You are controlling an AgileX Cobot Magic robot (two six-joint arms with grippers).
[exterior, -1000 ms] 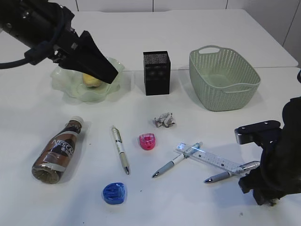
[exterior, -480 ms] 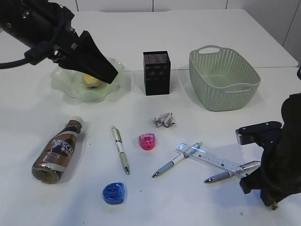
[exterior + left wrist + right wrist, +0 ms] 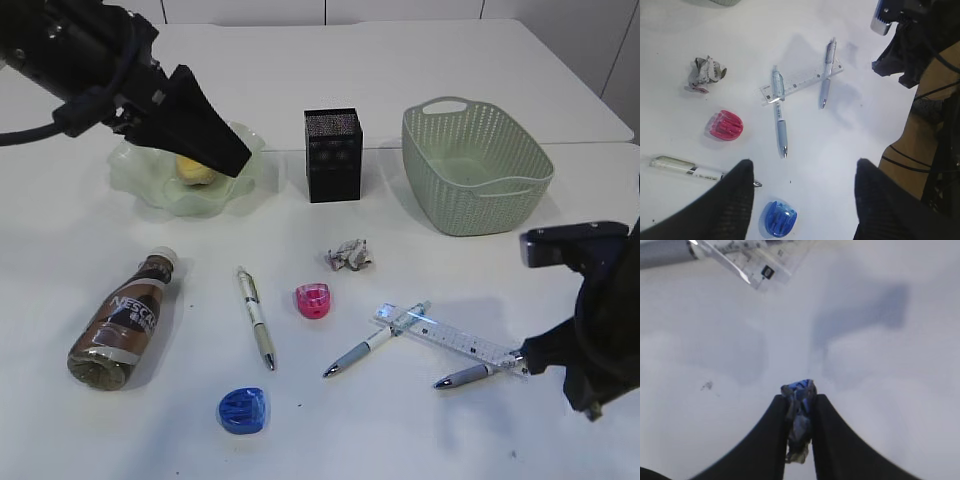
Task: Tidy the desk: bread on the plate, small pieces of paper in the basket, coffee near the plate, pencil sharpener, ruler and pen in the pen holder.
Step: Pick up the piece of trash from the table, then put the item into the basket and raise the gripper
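Observation:
My right gripper point(image 3: 800, 399) is shut on a small crumpled piece of paper point(image 3: 799, 422) and holds it above the desk at the front right point(image 3: 588, 400). A second paper wad point(image 3: 349, 256) lies mid-desk. The bread point(image 3: 196, 170) sits on the ruffled green plate point(image 3: 140, 188), under my open left gripper point(image 3: 228, 155). The coffee bottle point(image 3: 122, 322) lies on its side at the left. A pink pencil sharpener point(image 3: 313, 300) and a blue one point(image 3: 243, 410) rest near a white pen point(image 3: 255, 317). The clear ruler point(image 3: 450, 338) lies across two grey pens point(image 3: 372, 343).
The black mesh pen holder point(image 3: 333, 155) stands at the back centre. The green basket point(image 3: 475, 165) stands to its right, about a hand's width behind my right arm. In the left wrist view a brown surface with cables point(image 3: 920, 150) lies beyond the desk edge.
My right gripper has shut on the paper wad, risen off the desk and shifted right. The left arm has stayed over the plate.

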